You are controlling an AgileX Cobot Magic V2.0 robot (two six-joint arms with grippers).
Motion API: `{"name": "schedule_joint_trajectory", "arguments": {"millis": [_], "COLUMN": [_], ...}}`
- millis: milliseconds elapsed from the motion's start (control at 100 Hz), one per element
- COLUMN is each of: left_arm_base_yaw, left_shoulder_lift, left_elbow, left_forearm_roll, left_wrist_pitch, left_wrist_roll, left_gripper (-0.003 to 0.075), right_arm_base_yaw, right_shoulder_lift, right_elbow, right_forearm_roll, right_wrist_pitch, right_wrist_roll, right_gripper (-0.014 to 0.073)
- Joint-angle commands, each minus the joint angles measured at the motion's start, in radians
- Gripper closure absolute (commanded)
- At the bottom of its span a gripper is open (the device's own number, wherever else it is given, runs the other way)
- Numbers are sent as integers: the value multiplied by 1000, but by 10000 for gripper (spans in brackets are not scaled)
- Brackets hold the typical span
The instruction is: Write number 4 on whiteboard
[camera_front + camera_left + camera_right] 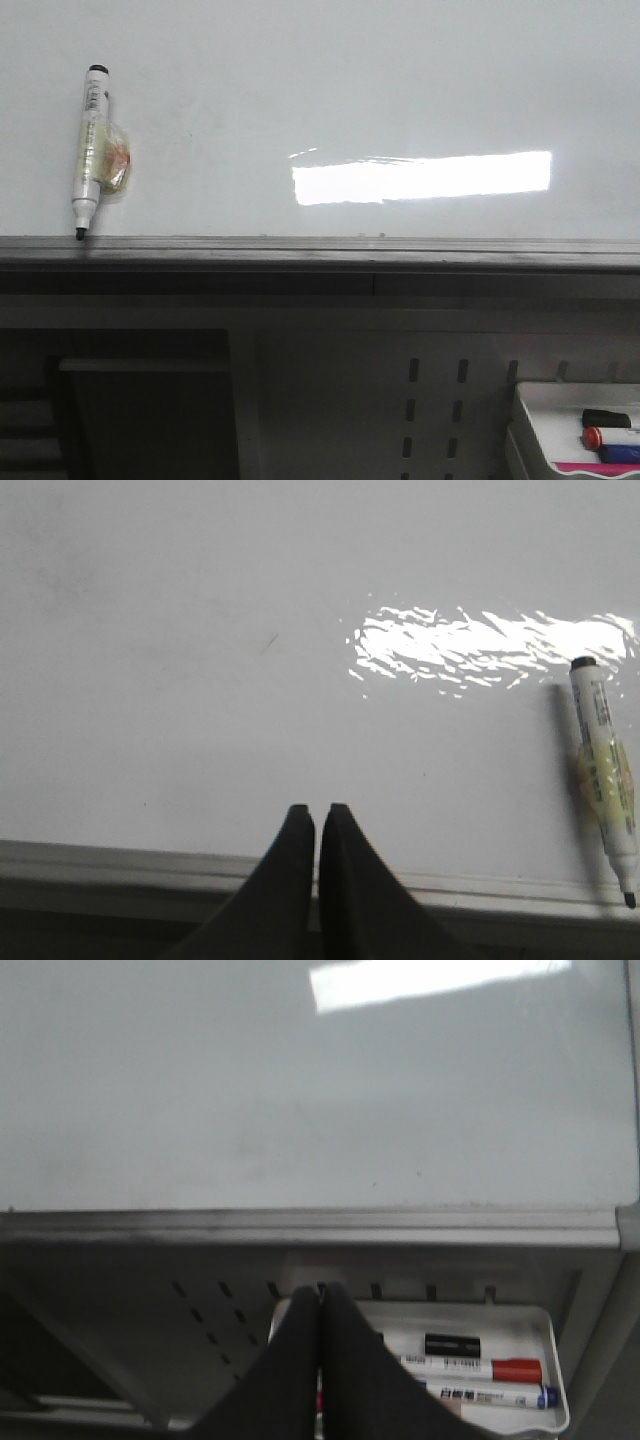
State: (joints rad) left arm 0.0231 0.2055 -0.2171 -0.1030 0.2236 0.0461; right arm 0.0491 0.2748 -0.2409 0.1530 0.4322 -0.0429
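Note:
The whiteboard (pixel 330 90) is glossy white with a grey ledge (pixel 320 252) along its near edge. No number 4 shows on it; its surface is blank. A white marker (pixel 90 140) with a black tip stands tip-down on the ledge at the far left, taped to the board; it also shows in the left wrist view (pixel 604 775). My left gripper (pixel 317 810) is shut and empty, over the ledge, apart from the marker. My right gripper (pixel 322 1288) is shut and empty, below the board over a white tray (pixel 545 1345). Neither gripper shows in the front view.
The white tray (pixel 530 410) at lower right holds a black cap (pixel 452 1344), a red-capped marker (pixel 470 1367) and a blue-capped marker (pixel 490 1396). A perforated metal panel (pixel 435 400) sits under the ledge. A bright light reflection (pixel 420 178) lies on the board.

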Motion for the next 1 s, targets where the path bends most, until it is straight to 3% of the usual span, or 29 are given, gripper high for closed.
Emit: {"name": "schedule_joint_trajectory", "arguments": {"millis": [0,70,120,170,270,350,550,710,860,990], "left_arm_base_yaw": [0,0,-4,-4,-4,-4,-59,-249,-435,-533], "left_shoulder_lift": [60,81,94,110,147,181,278,373,497,634], "left_elbow": [-68,-73,-73,-73,-71,-56,-51,-51,-51,-57], "left_forearm_roll": [13,20,18,4,-14,-64,-100,-100,-93,-93], "left_wrist_pitch": [-59,-69,-71,-75,-126,-217,-280,-327,-484,-603], "left_wrist_roll": [-3,-3,-3,-3,-3,-3,-3,-3,-3,-3], "left_gripper": [740,730,683,599,358,252,239,239,239,239], "right_arm_base_yaw": [-5,-5,-5,-5,-5,-5,-5,-5,-5,-5], "right_shoulder_lift": [72,98,106,108,108,108,108,108,108,108], "right_elbow": [-77,-88,-88,-88,-88,-88,-88,-88,-88,-88], "right_forearm_roll": [7,7,7,7,7,7,7,7,7,7], "right_wrist_pitch": [-18,-27,-38,-38,-42,-49,-51,-48,-48,-48], "right_wrist_roll": [-8,-8,-8,-8,-8,-8,-8,-8,-8,-8], "right_gripper": [658,658,658,658,658,658,658,658,658,658]}}
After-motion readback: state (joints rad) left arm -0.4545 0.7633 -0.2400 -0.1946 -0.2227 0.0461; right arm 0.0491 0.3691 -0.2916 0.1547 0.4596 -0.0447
